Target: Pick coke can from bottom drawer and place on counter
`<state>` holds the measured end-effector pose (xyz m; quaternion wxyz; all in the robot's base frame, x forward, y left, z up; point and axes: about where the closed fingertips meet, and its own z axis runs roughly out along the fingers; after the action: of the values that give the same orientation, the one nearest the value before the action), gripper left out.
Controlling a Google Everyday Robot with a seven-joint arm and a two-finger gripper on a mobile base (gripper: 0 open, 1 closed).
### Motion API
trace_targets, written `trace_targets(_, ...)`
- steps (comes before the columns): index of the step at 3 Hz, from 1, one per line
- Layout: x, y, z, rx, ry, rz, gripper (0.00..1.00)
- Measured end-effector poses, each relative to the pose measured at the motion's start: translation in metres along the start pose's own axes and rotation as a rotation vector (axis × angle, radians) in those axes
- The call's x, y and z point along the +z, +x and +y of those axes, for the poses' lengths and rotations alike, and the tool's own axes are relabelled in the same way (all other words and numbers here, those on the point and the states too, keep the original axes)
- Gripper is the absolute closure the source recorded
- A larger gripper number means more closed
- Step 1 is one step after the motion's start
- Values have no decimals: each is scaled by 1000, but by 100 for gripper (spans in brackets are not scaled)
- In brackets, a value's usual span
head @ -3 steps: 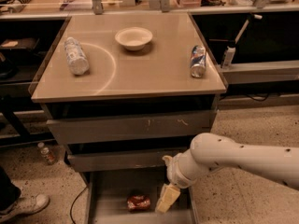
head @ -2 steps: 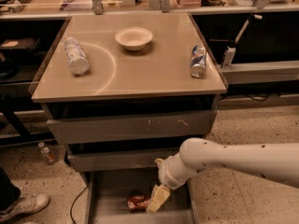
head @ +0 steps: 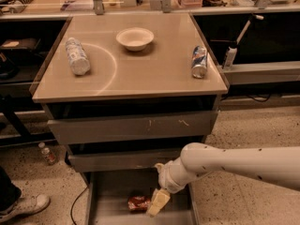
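- The bottom drawer (head: 112, 193) is pulled out, and its grey floor is exposed. Opening it is judged unnecessary.
- The coke can (head: 138, 203) lies on its side on the drawer floor, near the front. It is not lifted.
- The pincer (head: 158, 202) is lowered into the drawer and is positioned just beside the coke can, on the can's right as viewed. Contact appears likely but cannot be confirmed.
- The pincer is apart, not clamped on the can.
- The arm (head: 234, 165) is extended from the right, above the drawer's front edge.
- The surface (head: 154, 71) carries a pale bowl (head: 135, 38), a clear plastic bottle (head: 77, 56) lying on its side and a blue-and-silver can (head: 199, 62). Bare area is available between them for placement.
- Progress is judged as early: the approach is complete or nearly so, and the grasp is not yet made.
- Steps not yet done: the grasp is to be secured, the coke can is to be raised clear of the drawer, carried up past the drawer fronts, and set down on the surface.
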<state>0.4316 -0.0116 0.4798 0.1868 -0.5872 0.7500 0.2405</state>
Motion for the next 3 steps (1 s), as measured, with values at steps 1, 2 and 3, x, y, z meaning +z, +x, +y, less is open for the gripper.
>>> trace_targets(1,44,18,-12,29,-12,-46,0)
trace_targets(2,86,35,-25,59,-21,-94,0)
trace_targets(3,125,46,-38,86,-44,-125,0)
